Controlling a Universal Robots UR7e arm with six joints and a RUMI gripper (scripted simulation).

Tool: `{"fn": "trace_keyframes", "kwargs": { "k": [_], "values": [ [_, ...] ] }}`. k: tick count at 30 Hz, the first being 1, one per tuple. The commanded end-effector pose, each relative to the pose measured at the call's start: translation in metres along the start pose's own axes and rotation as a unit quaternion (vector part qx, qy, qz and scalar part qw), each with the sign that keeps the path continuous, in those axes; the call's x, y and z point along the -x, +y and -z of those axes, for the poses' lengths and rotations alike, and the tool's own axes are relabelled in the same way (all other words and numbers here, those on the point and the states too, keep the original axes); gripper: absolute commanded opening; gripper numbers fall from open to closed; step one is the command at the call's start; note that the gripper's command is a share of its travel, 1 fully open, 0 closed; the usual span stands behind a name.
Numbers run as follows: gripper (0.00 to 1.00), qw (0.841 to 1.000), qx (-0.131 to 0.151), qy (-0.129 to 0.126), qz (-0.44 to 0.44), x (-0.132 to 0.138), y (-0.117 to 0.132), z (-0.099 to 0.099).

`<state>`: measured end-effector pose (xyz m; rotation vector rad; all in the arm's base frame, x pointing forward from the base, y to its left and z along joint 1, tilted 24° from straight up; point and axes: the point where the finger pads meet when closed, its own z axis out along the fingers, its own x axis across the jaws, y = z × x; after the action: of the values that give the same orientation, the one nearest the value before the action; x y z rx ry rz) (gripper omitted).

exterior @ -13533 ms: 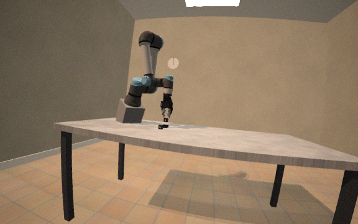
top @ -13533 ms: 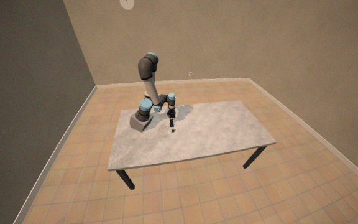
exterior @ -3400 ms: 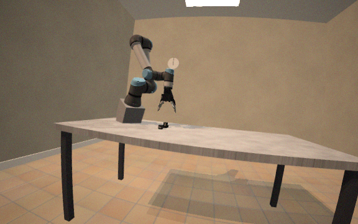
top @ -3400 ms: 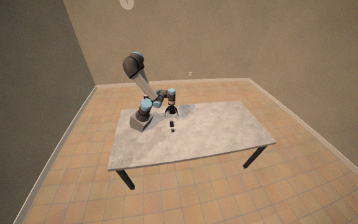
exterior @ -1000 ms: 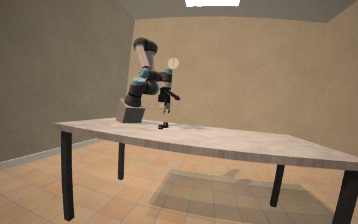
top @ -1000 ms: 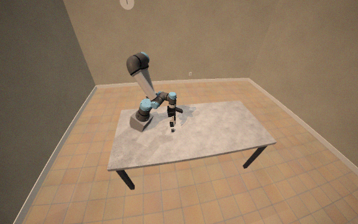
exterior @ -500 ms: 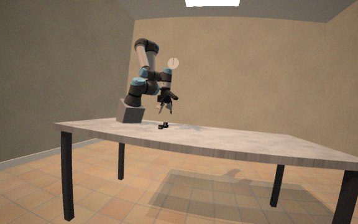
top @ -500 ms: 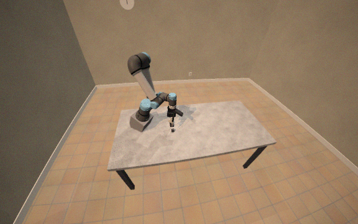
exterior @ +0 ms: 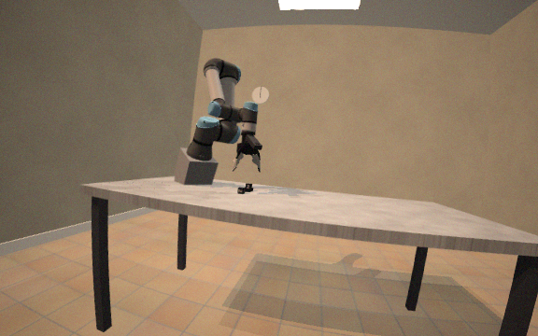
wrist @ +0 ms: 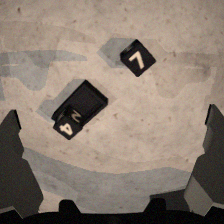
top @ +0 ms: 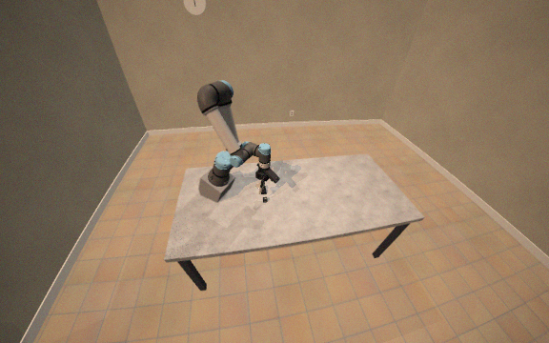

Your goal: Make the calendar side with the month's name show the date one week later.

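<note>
In the wrist view a black calendar tray [wrist: 82, 102] lies on the table, turned diagonally. One black cube [wrist: 65, 127] sits in its lower-left end, with a 4 on top and a 2 on the face beside it. The tray's other half is empty. A second black cube [wrist: 137, 57] lies loose on the table to the upper right, apart from the tray, with a 7 on top. My gripper [wrist: 112, 108] hangs open and empty above them, a finger at each side of the view. It also shows in the exterior view [exterior: 247, 165], above the small dark pieces [exterior: 246, 189].
The arm's grey base block [top: 215, 187] stands on the table's left part, near the tray [top: 264, 192]. The table's near edge runs a fair distance in front of them.
</note>
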<state>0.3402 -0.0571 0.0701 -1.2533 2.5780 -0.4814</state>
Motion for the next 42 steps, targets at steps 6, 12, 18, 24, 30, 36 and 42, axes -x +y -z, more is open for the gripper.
{"fn": "trace_keyframes", "kwargs": {
  "k": [6,12,18,24,30,36,42],
  "values": [
    [1.0,0.989,-0.002,0.003,-0.146,-0.011,-0.005,-0.001],
    [1.0,0.977,-0.003,0.003,-0.214,-0.017,-0.007,-0.002],
    [1.0,0.956,-0.004,0.002,-0.295,-0.023,-0.009,-0.002],
    [1.0,0.939,-0.005,0.002,-0.343,-0.027,-0.01,-0.003],
    [1.0,0.927,-0.005,0.002,-0.375,-0.03,-0.01,-0.003],
    [1.0,0.919,-0.005,0.001,-0.395,-0.031,-0.011,-0.003],
    [1.0,0.917,-0.005,0.001,-0.4,-0.032,-0.011,-0.003]
  ]
}}
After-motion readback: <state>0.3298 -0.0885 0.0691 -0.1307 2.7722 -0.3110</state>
